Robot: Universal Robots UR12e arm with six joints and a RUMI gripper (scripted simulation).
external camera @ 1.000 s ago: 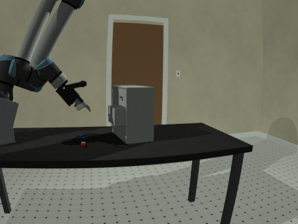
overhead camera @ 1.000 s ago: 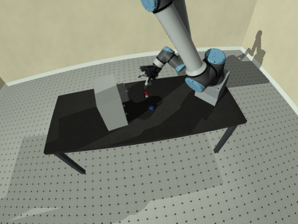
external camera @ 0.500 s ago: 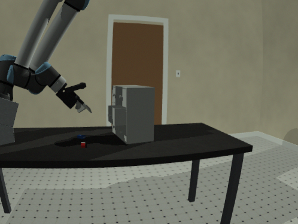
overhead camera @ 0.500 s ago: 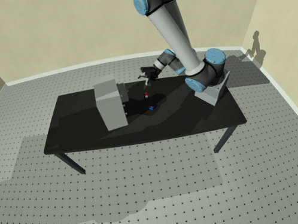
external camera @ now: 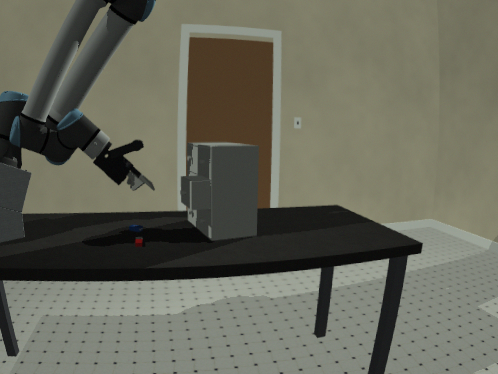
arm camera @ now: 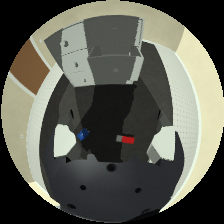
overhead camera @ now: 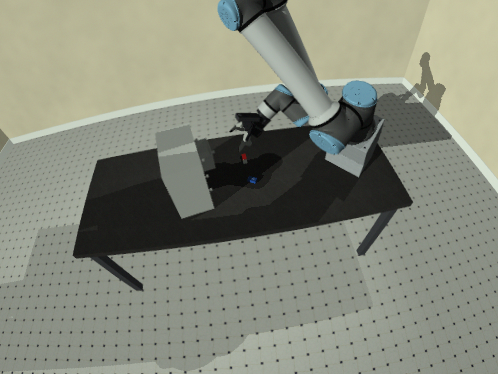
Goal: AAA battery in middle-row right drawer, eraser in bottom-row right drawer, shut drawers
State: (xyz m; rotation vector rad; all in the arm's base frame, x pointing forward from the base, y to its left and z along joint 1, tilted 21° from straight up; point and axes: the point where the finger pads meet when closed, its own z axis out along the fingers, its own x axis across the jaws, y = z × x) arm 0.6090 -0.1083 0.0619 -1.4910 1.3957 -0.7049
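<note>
Fingers of the end effector (external camera: 136,176) stand spread and hold nothing, hovering above the table (external camera: 300,235) in front of the chest (external camera: 231,190). Battery (external camera: 139,242) and blue eraser (external camera: 135,228) lie below it, near the chest's drawers.

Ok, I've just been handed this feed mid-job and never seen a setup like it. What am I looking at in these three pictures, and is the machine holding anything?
It is one robot arm bolted to a grey block at the corner of a black table. One picture looks down from above, one from the side at table height, and the round one comes from a camera at the arm's wrist. On the table stands a grey chest of drawers with a middle drawer pulled partly out. In front of it lie a small red-and-grey object and a small blue one. The gripper hangs above them, jaws wide open, holding nothing.
</note>
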